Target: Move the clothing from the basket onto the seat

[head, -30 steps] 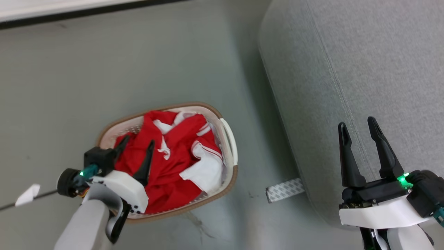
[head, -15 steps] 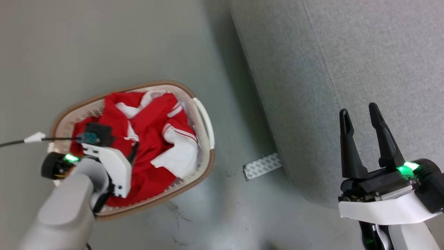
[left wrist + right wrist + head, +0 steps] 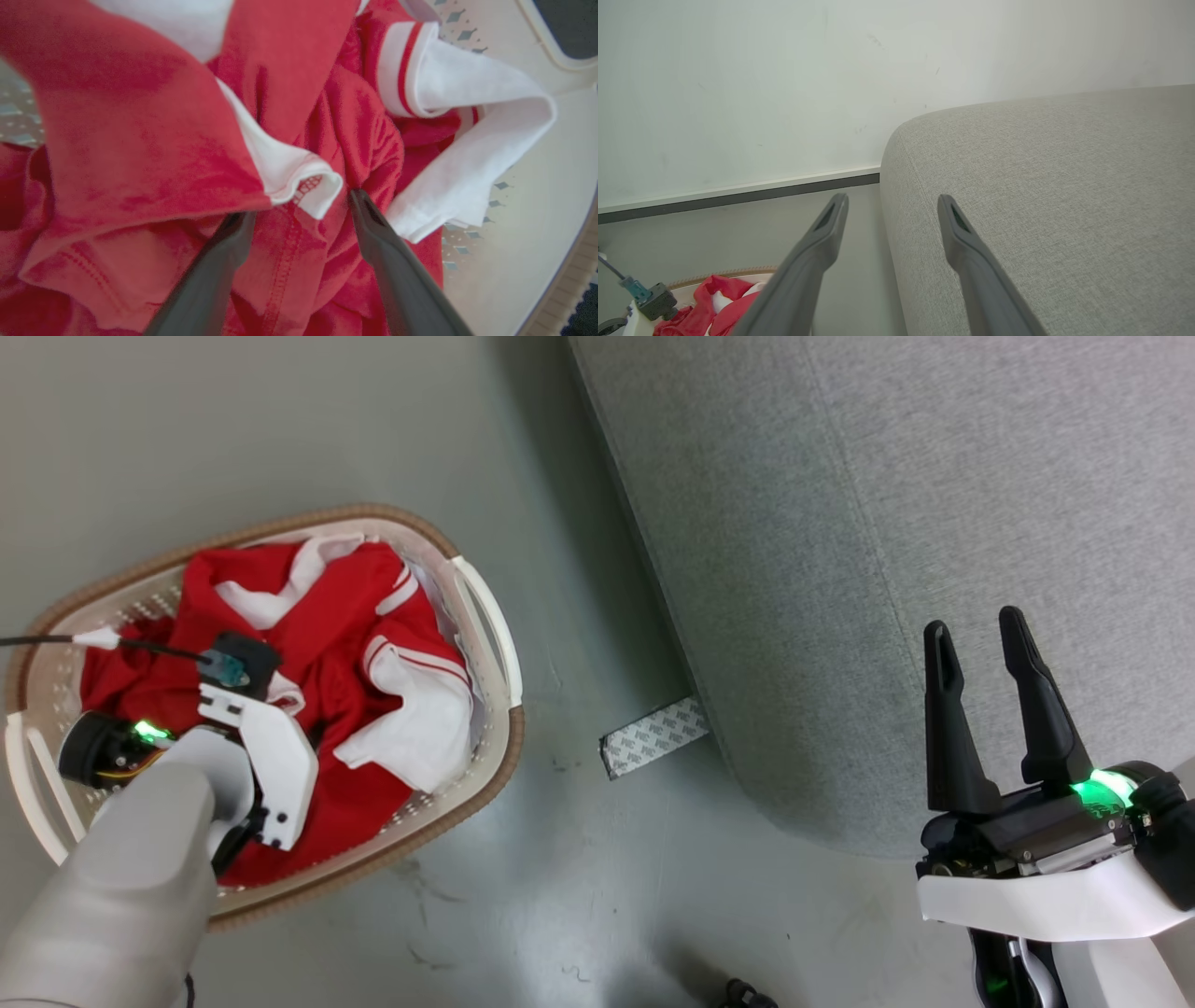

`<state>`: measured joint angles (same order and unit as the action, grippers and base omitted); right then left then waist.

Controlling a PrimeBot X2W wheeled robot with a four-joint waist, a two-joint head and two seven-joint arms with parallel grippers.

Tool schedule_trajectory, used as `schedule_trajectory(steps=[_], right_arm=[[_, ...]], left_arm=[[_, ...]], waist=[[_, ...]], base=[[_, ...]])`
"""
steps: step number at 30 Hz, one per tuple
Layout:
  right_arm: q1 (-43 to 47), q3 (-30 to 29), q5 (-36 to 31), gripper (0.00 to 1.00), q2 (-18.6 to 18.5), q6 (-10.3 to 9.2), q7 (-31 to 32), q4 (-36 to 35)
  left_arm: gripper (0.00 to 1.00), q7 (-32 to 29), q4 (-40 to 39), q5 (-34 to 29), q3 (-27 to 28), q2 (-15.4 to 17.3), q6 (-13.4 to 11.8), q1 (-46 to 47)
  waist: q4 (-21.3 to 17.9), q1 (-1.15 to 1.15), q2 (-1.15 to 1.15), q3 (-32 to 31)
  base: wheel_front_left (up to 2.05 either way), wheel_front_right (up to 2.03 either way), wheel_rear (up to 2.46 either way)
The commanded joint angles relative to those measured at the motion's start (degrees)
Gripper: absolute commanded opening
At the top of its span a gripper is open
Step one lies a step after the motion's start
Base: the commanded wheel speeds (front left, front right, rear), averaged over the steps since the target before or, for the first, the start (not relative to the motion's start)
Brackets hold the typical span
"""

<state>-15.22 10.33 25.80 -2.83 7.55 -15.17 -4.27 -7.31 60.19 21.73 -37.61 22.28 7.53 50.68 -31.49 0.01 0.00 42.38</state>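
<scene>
left fingers [image 3: 373, 233] lowered into clothing [image 3: 336, 607] | basket [image 3: 487, 616] holds the red clothing | left fingers wide | right fingers [image 3: 948, 728] wide, empty

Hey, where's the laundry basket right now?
In the head view the basket sits on the floor at left, holding the red clothing, beside the grey seat.

Red clothing [image 3: 336, 644] – white trim; cream basket [image 3: 485, 616]; grey seat [image 3: 840, 523].
</scene>
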Motion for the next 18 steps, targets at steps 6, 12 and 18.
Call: schedule_trajectory(steps=[6,12,18], right_arm=[[0.1,-0.6,0.8,1.0,-0.1,-0.12,0.0,-0.9],[-1.5,0.6,0.7,1.0,-0.1,-0.12,0.0,0.2],[-2.4,-0.1,-1.8,1.0,-0.1,-0.12,0.0,2.0]], left_arm=[[1.0,-1.8,2.0,2.9,-5.3,1.3,-0.1,2.0],[0.0,1.4,1.1,6.7,-8.2,2.0,-0.1,1.4],[0.0,6.9,-0.9,10.8,-10.9,-0.9,-0.1,-0.5]], waist=[[0.4,-0.01,0.0,2.0],[0.3,-0.01,0.0,1.2],[3.4,-0.01,0.0,-4.8]], base=[[0.0,0.0,0.0],[0.0,0.0,0.0],[0.0,0.0,0.0]])
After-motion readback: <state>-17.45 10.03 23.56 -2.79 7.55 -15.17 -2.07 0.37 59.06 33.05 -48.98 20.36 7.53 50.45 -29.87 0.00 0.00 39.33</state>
